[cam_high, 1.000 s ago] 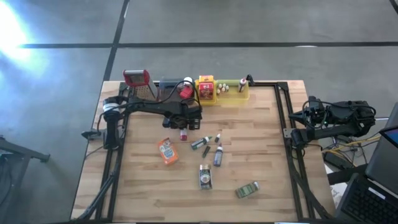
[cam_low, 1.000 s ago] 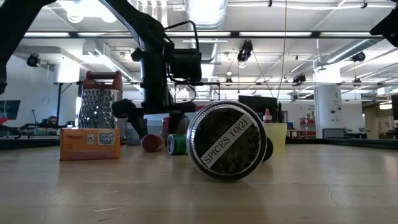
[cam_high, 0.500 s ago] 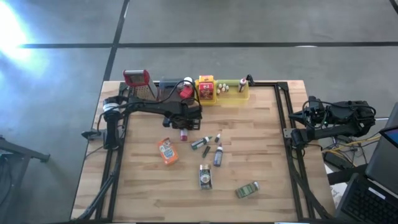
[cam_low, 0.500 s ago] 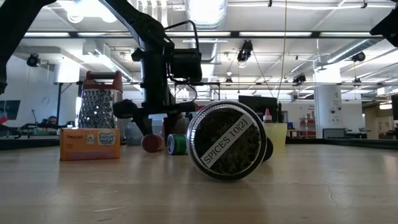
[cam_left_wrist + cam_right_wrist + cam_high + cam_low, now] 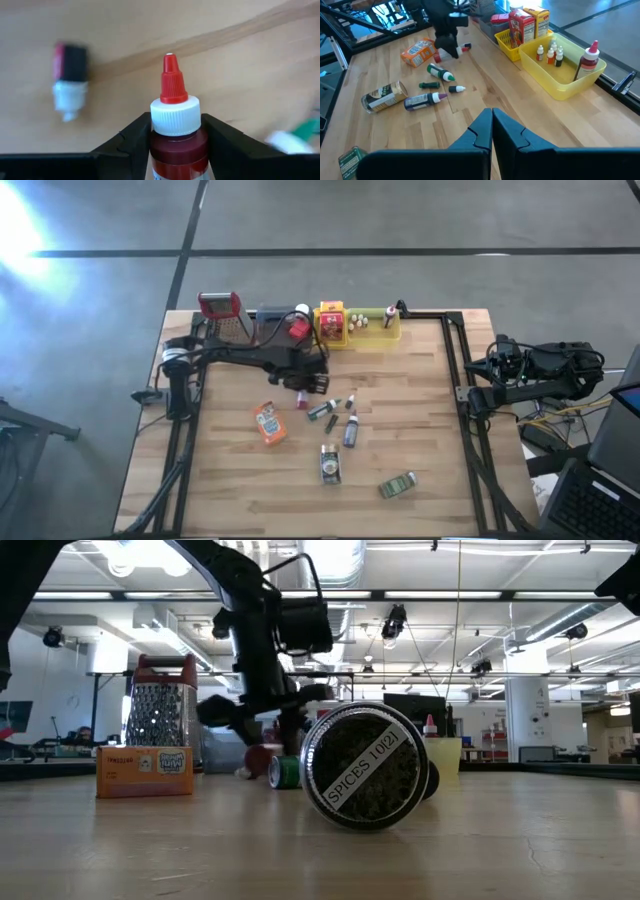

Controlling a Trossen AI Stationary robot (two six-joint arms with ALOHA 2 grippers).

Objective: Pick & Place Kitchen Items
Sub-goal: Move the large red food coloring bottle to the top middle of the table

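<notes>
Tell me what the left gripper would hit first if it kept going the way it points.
Probably the bare tabletop. The left gripper, shut on a red-tipped bottle, faces the wood past the bottle's tip. A small dark bottle lies off to one side of that line, though depth is unclear.

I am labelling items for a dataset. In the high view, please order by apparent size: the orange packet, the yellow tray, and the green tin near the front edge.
1. yellow tray
2. orange packet
3. green tin, only slightly smaller than the packet.
</notes>
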